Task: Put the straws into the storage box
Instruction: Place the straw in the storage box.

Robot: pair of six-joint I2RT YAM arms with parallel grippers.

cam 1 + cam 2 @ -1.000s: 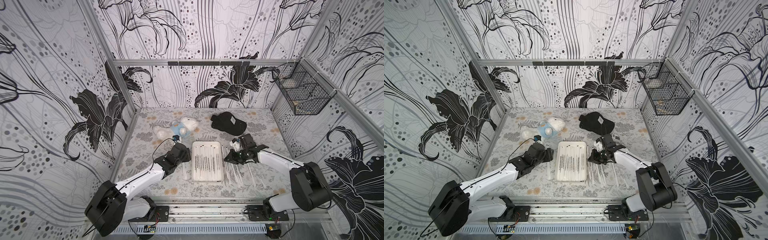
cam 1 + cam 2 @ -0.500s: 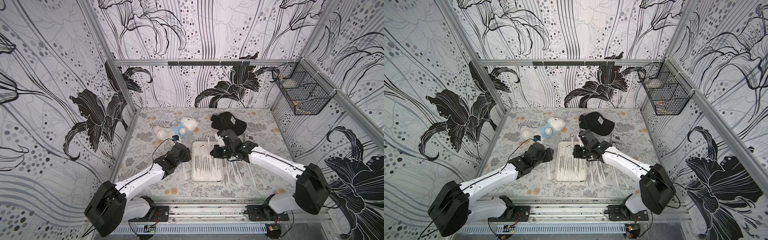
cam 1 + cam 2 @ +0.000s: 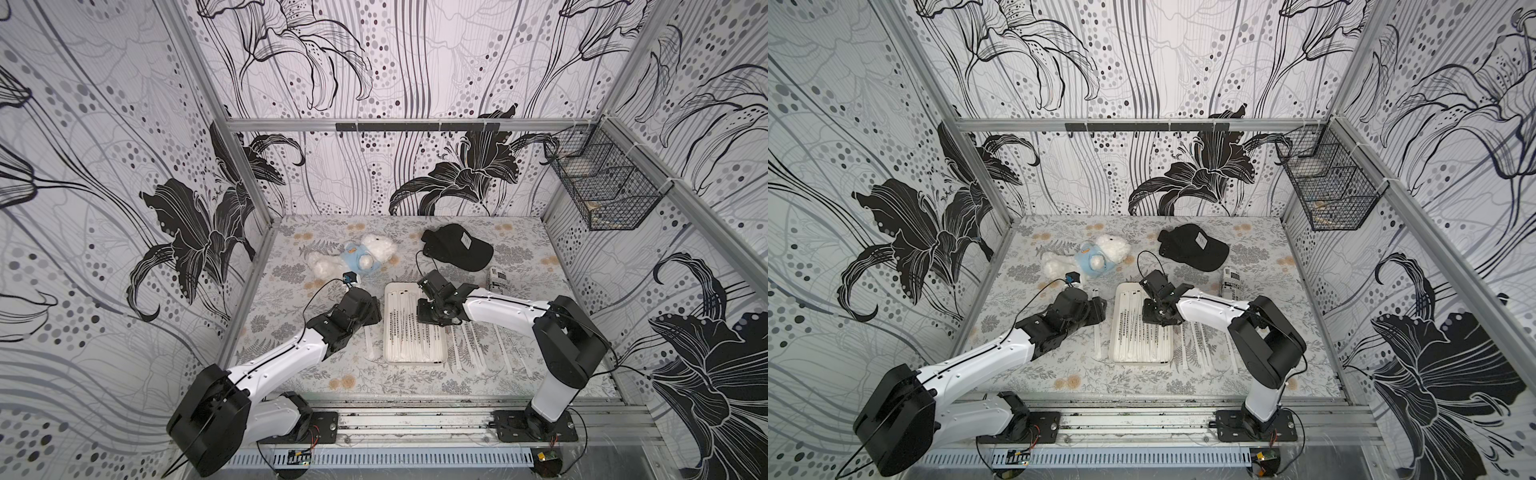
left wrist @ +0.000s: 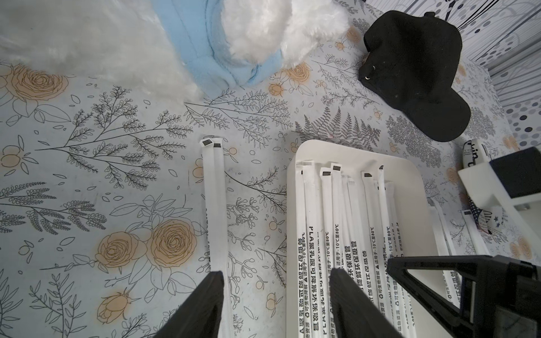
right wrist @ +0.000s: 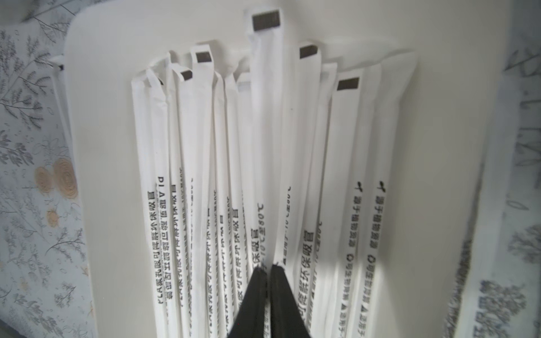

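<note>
The storage box (image 3: pixel 415 360) is a shallow white tray in the middle of the table, with several printed straws (image 3: pixel 409 328) lying lengthwise in it. My right gripper (image 3: pixel 428 311) hangs over the tray's right half. In the right wrist view its jaws (image 5: pixel 268 267) are shut on one straw (image 5: pixel 265 117), which points along the tray above the others. More straws (image 3: pixel 469 345) lie loose on the table right of the tray. Two straws (image 4: pixel 213 204) lie left of it. My left gripper (image 4: pixel 276 292) stands open over the tray's left edge, one finger above those two straws.
A white and blue plush toy (image 3: pixel 357 257) and a black cap (image 3: pixel 457 251) lie behind the tray. A short printed packet (image 3: pixel 496 279) lies at the right behind my right arm. A black wire basket (image 3: pixel 606 187) hangs on the right wall.
My right gripper has moved left from the loose straws beside the tray to over the tray, carrying a straw. The left arm has not moved.
</note>
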